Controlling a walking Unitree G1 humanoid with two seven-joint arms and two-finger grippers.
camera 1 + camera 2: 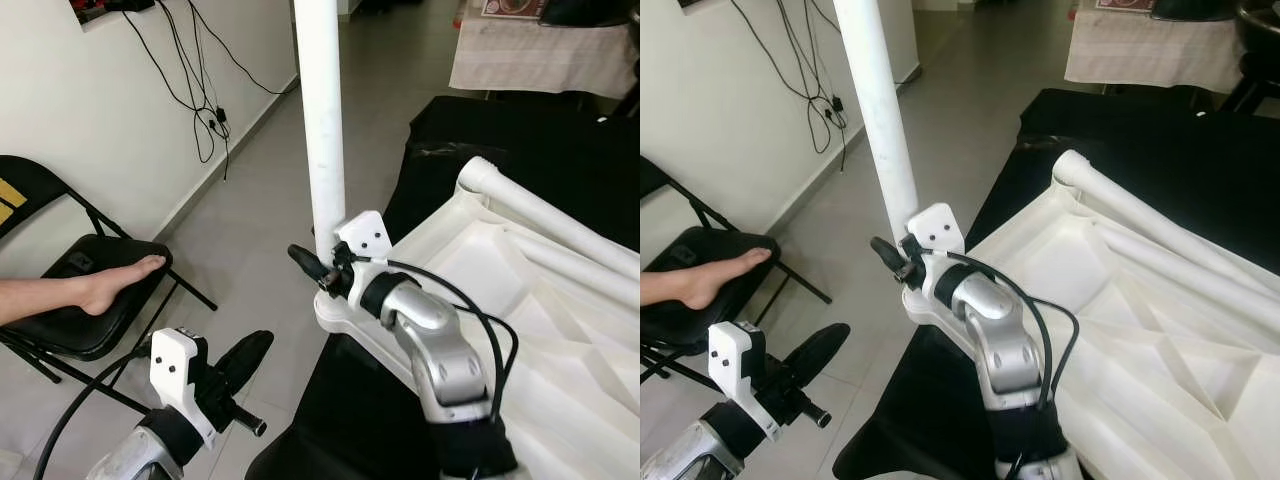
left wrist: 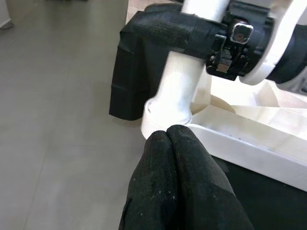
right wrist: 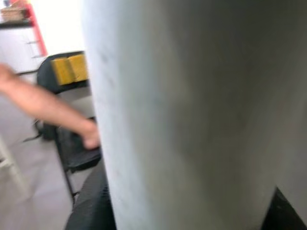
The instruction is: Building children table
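The white children's table (image 1: 470,260) lies upside down on a black-covered surface. One white table leg (image 1: 322,120) stands upright in the socket at its near left corner. My right gripper (image 1: 318,262) is shut on this leg just above the socket, and the right wrist view shows the leg (image 3: 192,115) up close. My left gripper (image 1: 258,345) hangs lower left over the floor, fingers (image 2: 168,143) pressed together and holding nothing, pointing at the corner socket (image 2: 170,108). Two more white legs (image 1: 550,215) lie across the underside.
A black folding chair (image 1: 100,300) stands at the left by the wall, with a person's bare foot (image 1: 115,282) resting on it. Black cables (image 1: 200,110) hang down the wall. A cloth-covered table (image 1: 540,50) is at the far back. Grey tiled floor (image 1: 250,220) lies between.
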